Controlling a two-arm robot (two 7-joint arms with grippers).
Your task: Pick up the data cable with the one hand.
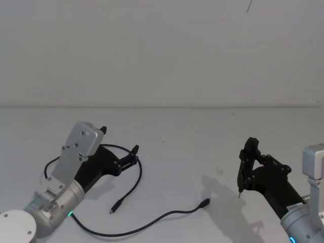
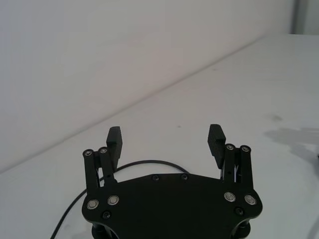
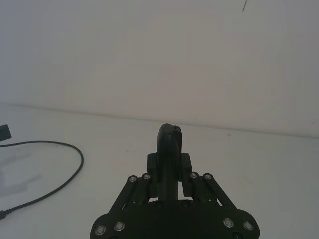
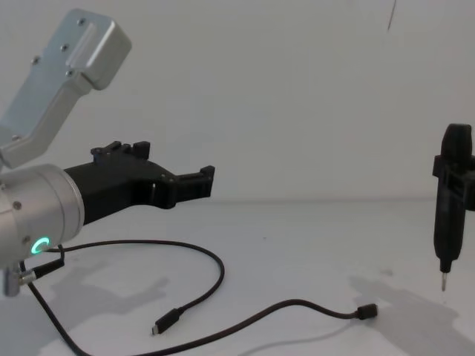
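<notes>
Your left claw [image 1: 120,140] hangs above the counter [image 1: 192,142] with its jaws spread wide, clamped on nothing. The data cable [image 1: 140,174] lies flat on the counter below and around it. One loop arcs beneath the jaws, crosswise to them, then the cord trails toward the robot's right to a plug [image 1: 204,203] between the two arms. The left arm is much the nearer, so I'd judge the move to be a straight drop onto that arc. The right claw [image 1: 240,191] stands well apart — jaws together, tip down, holding a black screwdriver-like tool.
</notes>
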